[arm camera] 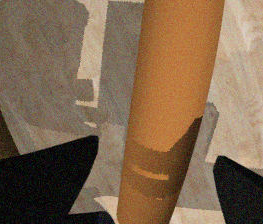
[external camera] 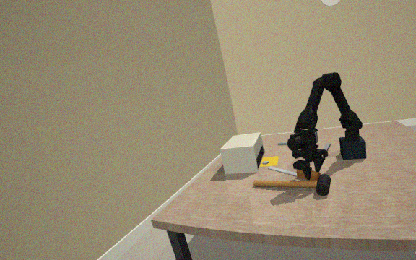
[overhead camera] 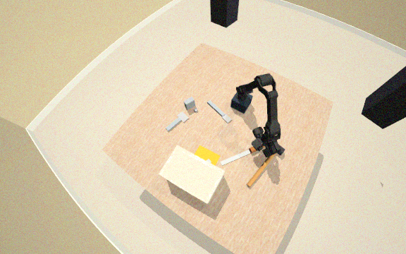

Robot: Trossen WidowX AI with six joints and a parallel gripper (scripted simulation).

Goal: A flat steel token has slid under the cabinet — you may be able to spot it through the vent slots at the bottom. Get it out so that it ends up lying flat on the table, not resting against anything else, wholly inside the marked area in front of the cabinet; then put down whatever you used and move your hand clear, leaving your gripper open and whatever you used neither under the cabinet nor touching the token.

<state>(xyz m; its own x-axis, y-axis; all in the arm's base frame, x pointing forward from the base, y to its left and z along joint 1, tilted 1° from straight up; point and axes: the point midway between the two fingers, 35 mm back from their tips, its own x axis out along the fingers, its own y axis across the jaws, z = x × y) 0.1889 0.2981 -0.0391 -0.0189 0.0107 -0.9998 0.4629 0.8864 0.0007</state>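
Observation:
The cream cabinet (overhead camera: 192, 173) (external camera: 240, 160) stands on the table. The yellow marked area (overhead camera: 206, 152) (external camera: 274, 159) lies in front of it. The small grey token (overhead camera: 208, 161) (external camera: 266, 162) lies on the yellow near its cabinet-side edge; whether it is wholly inside is hard to tell. A long tool with a flat pale blade (overhead camera: 236, 157) (external camera: 282, 170) and an orange handle (arm camera: 177, 65) lies on the table, its blade tip beside the yellow area, apart from the token. My gripper (overhead camera: 262, 149) (external camera: 313, 174) (arm camera: 158, 153) is open, its fingers low on either side of the handle.
A mallet with an orange handle (overhead camera: 259, 173) (external camera: 284, 184) and black head (external camera: 323, 184) lies close beside the gripper. Two flat grey tools (overhead camera: 175, 124) (overhead camera: 218, 111) and a grey block (overhead camera: 189, 103) with a tiny piece (overhead camera: 196, 111) beside it lie farther off.

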